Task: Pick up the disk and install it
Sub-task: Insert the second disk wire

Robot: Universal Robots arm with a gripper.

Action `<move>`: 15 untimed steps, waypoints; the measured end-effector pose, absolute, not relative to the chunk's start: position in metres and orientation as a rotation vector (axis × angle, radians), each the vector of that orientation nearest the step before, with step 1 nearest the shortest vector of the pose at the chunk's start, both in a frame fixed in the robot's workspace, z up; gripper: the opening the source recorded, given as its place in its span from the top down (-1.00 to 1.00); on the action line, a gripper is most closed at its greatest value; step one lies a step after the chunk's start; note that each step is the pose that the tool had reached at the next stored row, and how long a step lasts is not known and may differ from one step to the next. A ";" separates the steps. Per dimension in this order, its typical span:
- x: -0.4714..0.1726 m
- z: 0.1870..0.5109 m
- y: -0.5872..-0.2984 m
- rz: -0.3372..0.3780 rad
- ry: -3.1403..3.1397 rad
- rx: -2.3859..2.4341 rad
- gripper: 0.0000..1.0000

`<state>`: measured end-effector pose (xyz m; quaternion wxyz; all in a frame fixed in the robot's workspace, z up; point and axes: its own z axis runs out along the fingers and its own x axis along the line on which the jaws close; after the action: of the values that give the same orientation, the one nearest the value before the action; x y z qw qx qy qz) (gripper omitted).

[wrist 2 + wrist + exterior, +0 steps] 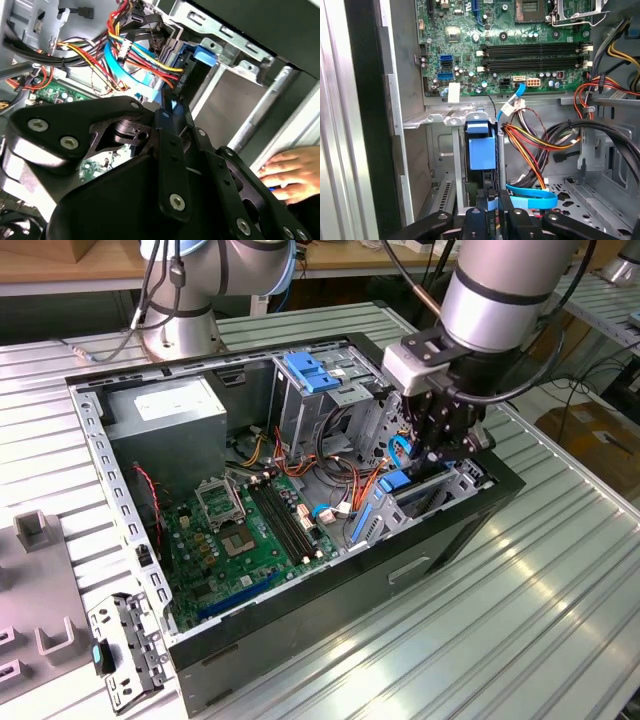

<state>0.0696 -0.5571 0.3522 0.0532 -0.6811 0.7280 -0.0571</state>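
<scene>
Gripper is down inside the open computer case, at the drive bay on the exterior view's right; jaws stand narrow, not yet clamped, at the top edge of the disk; the disk sits upright on edge in the bay slot, blue carrier end facing up, partly sunk between the metal bay walls; in the exterior view the disk's blue rail shows just below the fingers; bundle of red, yellow and black wires runs just beside the disk; flat blue cable loops near the gripper base; green motherboard lies on the case floor, apart from the bay; a person's hand rests on the case edge in the second wrist view.
</scene>
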 end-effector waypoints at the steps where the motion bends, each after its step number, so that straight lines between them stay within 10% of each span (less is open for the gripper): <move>1: 0.070 0.355 -0.557 -0.174 2.213 -2.070 0.53; 15: 0.070 0.359 -0.557 -0.107 2.250 -2.105 0.53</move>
<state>0.0699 -0.5572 0.3592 0.0291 -0.6825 0.7295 -0.0346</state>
